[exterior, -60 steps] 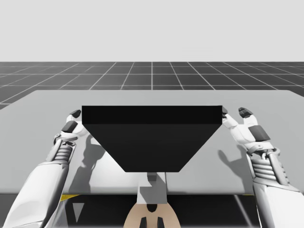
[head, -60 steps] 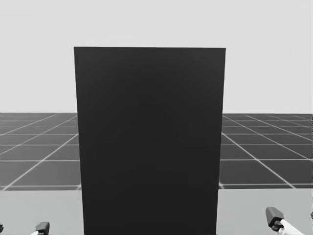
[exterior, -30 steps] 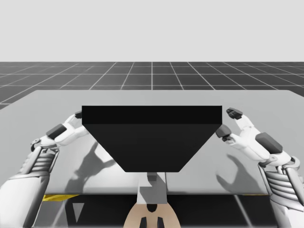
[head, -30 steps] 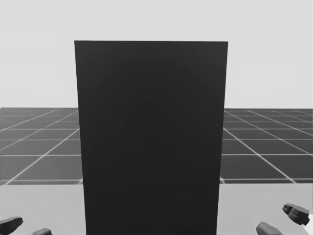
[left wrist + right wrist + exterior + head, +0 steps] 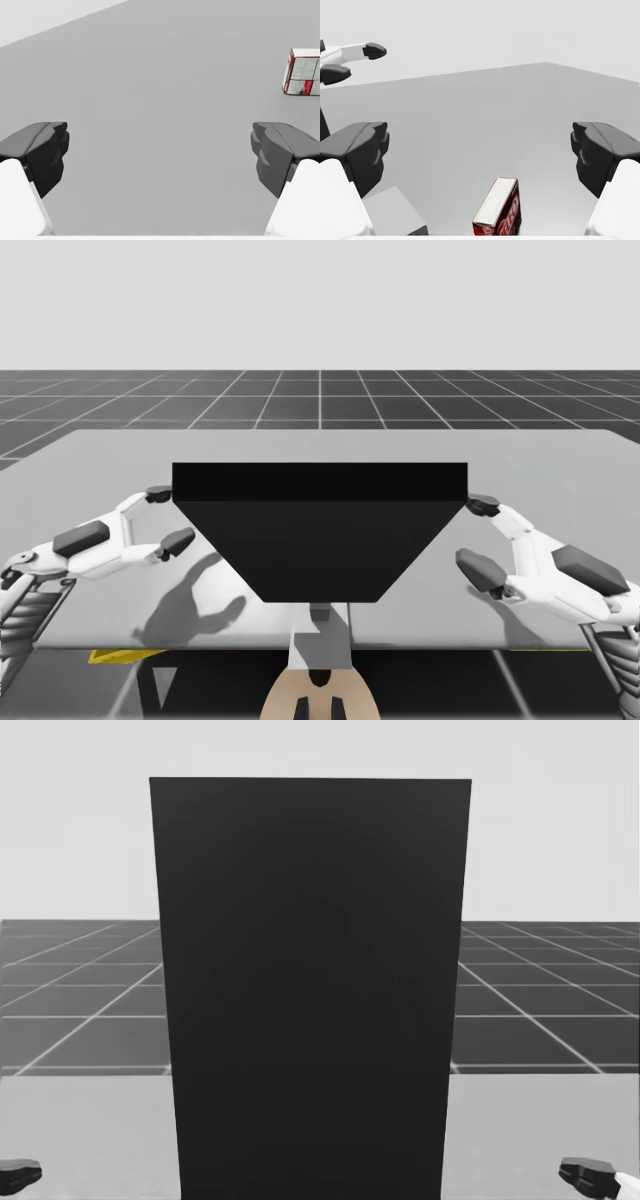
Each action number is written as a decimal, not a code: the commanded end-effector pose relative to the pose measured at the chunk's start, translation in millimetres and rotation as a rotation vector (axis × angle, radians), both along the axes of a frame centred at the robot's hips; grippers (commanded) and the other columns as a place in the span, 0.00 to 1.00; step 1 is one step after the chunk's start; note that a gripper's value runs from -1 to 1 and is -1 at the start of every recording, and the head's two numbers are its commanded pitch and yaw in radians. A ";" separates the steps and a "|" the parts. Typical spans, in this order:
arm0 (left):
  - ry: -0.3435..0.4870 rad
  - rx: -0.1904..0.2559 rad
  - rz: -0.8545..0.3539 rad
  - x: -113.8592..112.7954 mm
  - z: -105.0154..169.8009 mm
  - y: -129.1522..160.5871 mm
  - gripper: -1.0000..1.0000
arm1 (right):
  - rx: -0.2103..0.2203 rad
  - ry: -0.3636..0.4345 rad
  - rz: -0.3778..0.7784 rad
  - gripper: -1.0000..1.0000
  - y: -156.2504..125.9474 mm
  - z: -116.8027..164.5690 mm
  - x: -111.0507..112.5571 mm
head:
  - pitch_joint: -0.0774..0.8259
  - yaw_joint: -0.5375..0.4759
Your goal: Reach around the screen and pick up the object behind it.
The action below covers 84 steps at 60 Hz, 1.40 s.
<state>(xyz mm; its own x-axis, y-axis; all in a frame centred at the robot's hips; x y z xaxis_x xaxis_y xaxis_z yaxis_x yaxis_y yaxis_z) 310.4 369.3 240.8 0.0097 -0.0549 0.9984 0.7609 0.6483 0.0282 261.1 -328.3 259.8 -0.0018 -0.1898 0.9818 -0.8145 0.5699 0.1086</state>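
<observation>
We judge the reach around the screen [image 5: 320,530] still under way and the grasp not yet begun. Our left pincer [image 5: 169,516] stands at the screen's left edge and our right pincer [image 5: 479,537] at its right edge, both wide open and holding nothing. Behind the screen, on the counter [image 5: 320,445], sits the box [image 5: 499,209], seemingly nearer the screen's right edge, still some way off from the right pincer's fingers. It is small and slim, red with a pale printed face. Reaching the box, closing and lifting remain.
</observation>
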 end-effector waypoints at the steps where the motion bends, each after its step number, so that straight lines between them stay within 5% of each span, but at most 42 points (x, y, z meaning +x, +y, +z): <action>1: 0.131 0.131 -0.117 -3.2 1.9 -0.2 0.00 | -0.055 0.068 0.021 0.00 3.9 -3.3 -4.3 | 0.17 0.51; 9: 0.173 0.236 -0.118 -2.6 -7.9 -2.6 0.00 | -0.097 0.121 -0.043 0.00 7.1 -12.3 -2.6 | 0.19 0.50; 13: 0.174 0.244 -0.116 -2.3 -11.6 -4.0 0.00 | -0.118 0.120 -0.090 0.00 10.1 -24.2 2.9 | 0.20 0.50; 37: 0.149 0.246 -0.122 -2.3 -21.9 -8.5 0.00 | -0.213 0.051 -0.073 0.00 60.2 -88.5 62.6 | 0.25 0.49; 50: 0.145 0.244 -0.122 -3.7 -27.9 -5.0 0.00 | -0.243 0.064 0.002 0.00 88.8 -102.2 71.3 | 0.27 0.50; 76: 0.137 0.246 -0.132 -7.9 -35.4 -4.2 0.00 | -0.308 0.112 -0.040 0.00 113.3 -147.1 90.7 | 0.29 0.49; 78: 0.136 0.247 -0.133 -8.5 -35.3 -4.2 0.00 | -0.310 0.078 -0.087 0.21 113.7 -149.1 90.5 | 0.29 0.49; 79: 0.134 0.248 -0.134 -8.9 -35.2 -4.2 0.00 | -0.306 0.066 -0.102 0.68 114.1 -150.0 89.8 | 0.29 0.49; 80: 0.133 0.248 -0.134 -9.1 -35.3 -4.2 0.00 | -0.306 0.084 -0.090 0.95 113.7 -149.9 89.9 | 0.29 0.49; 84: 0.130 0.253 -0.135 -10.0 -35.5 -4.1 0.00 | -0.310 0.091 -0.091 1.00 112.9 -150.6 88.9 | 0.29 0.49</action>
<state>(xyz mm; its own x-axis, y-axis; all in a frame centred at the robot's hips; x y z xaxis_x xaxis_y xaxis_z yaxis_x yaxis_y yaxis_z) 302.2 364.9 205.7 0.1105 -0.3023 0.9468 0.8390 0.5390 0.0742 348.6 -216.4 116.8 0.0897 0.1028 0.9906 -0.7719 0.6357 0.0039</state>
